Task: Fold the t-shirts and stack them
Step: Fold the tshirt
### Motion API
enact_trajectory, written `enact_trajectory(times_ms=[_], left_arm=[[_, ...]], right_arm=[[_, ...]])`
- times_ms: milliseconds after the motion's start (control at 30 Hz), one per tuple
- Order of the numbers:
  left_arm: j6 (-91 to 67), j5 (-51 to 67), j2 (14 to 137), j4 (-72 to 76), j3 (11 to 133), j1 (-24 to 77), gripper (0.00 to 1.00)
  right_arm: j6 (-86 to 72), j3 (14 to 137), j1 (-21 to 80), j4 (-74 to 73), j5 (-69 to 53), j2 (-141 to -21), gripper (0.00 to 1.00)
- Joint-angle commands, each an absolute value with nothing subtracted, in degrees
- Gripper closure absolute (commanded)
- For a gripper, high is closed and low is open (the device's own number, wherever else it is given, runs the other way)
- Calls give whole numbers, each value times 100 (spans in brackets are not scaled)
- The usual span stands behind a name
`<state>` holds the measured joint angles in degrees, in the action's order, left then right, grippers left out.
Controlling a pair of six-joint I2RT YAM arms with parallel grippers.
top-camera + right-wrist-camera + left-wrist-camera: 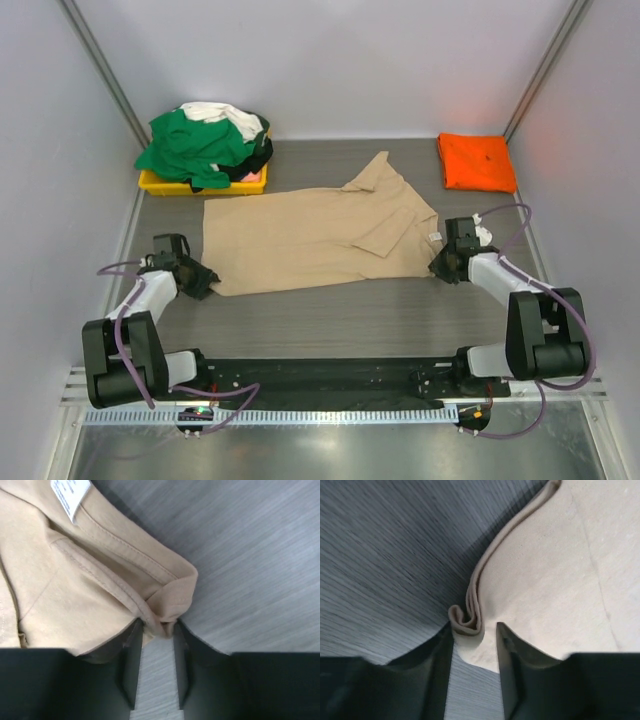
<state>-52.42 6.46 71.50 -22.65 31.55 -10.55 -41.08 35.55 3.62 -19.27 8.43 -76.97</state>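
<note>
yellow tray [160, 186] mostly under heaped shirts [190, 145]

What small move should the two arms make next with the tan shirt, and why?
Probably close both grippers firmly on the tan shirt before any lift. The left gripper and right gripper each have a bunched near edge at the tip, yet a gap shows between the jaws, so a firm hold is not certain.
</note>
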Motion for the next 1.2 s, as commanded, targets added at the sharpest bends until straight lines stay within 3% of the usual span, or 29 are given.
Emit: enact_trajectory(times_ms=[0,33,67,100,167,267,300,400,500,567,867,967,1167], left_arm=[[-5150,439,7400,-2039,2988,-1081,67],[-5142,431,7435,-2013,3067,-1072,76],[-5133,439,7488,-1987,3137,-1072,95],[-5115,448,7532,-1986,3216,-1072,100],[-5133,483,7707,-2073,3707,-1072,100],[-5255,658,8119,-2642,5064,-1072,100],[-5299,981,8260,-2854,5480,-1072,100],[-5431,1152,8227,-3540,6870,-1064,100],[-5414,880,7701,-4025,7251,-1090,100],[-5379,922,7428,-4113,7015,-1116,100],[-5432,913,5486,-3929,3860,-1370,100],[-5449,1054,5203,-3867,3297,-1617,100],[-5405,1037,5221,-4210,3304,-1670,100]], right_arm=[[-4131,3568,334,-1504,914,-8006,75],[-4105,3621,325,-1477,958,-8050,80],[-4070,3699,325,-1468,975,-8094,84],[-4017,3918,316,-1459,1002,-8138,88],[-3955,4261,273,-1468,976,-8384,99],[-3815,5568,202,-1870,722,-8893,99],[-3736,6555,202,-2429,747,-8982,99],[-3735,7826,185,-2978,1194,-8659,99],[-3691,8112,115,-3469,1388,-8122,99],[-3726,7737,88,-3568,1380,-7833,99],[-4279,4144,70,-3445,1011,-5627,99],[-4438,3745,79,-3621,1037,-5064,99],[-4869,3279,70,-4025,968,-4580,97]])
